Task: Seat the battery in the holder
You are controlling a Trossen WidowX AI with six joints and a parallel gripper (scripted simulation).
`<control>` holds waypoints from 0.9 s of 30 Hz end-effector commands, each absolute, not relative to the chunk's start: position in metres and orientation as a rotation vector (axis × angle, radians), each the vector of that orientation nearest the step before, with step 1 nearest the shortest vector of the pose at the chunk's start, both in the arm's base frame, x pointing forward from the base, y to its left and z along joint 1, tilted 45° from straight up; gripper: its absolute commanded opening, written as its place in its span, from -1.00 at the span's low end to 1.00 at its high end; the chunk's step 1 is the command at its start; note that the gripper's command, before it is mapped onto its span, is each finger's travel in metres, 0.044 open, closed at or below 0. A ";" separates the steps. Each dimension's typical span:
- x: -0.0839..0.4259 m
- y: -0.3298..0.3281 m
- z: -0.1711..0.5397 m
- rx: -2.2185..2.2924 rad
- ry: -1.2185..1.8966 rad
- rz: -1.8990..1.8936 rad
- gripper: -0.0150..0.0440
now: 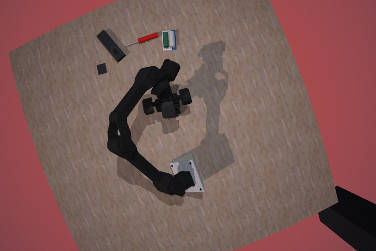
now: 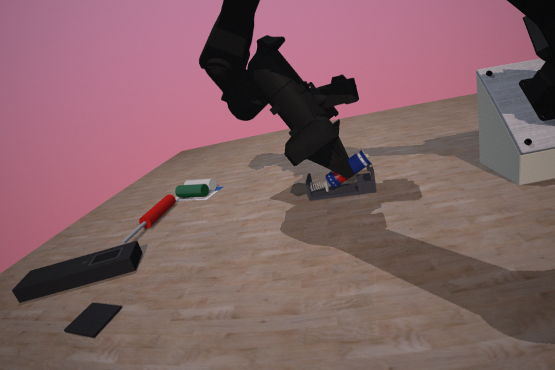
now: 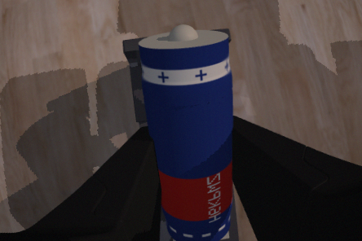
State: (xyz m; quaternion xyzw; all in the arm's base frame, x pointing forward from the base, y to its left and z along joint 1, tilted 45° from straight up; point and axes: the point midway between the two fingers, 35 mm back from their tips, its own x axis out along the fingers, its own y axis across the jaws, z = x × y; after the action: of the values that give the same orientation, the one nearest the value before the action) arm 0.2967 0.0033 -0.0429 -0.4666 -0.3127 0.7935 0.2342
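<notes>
My gripper [image 2: 347, 171] [image 3: 188, 134] is shut on the blue battery [image 2: 360, 161] [image 3: 187, 107], which has a red band. In the exterior view the battery is tilted: its flat end is low at the spring [image 2: 318, 186] and its terminal end is raised at the upright end wall of the dark grey holder [image 2: 343, 191] [image 3: 136, 87]. The terminal end is above the holder's floor, near the top of that wall, not under the lip. In the wrist view the battery hides most of the holder. The arm hides holder and battery in the top view.
A green cylinder [image 1: 165, 39] [image 2: 191, 190] and a white cylinder [image 1: 172, 39] [image 2: 200, 183] lie together. Near them are a red-handled screwdriver [image 1: 148, 37] [image 2: 157, 211], a long black box [image 1: 107, 42] [image 2: 67, 273] and a black square [image 1: 101, 68] [image 2: 93, 319]. The arm's wedge base [image 1: 197, 181] [image 2: 498, 132] stands beyond the holder.
</notes>
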 end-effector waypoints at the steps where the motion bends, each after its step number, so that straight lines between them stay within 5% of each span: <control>1: 0.298 0.004 -0.044 -1.257 -0.872 2.203 -0.23; 27: 0.311 0.006 -0.046 -1.244 -0.878 2.212 -0.23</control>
State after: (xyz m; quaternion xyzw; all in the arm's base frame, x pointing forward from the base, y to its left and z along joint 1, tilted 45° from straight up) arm 0.3072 0.0057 -0.0460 -0.4490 -0.3184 0.8036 0.2265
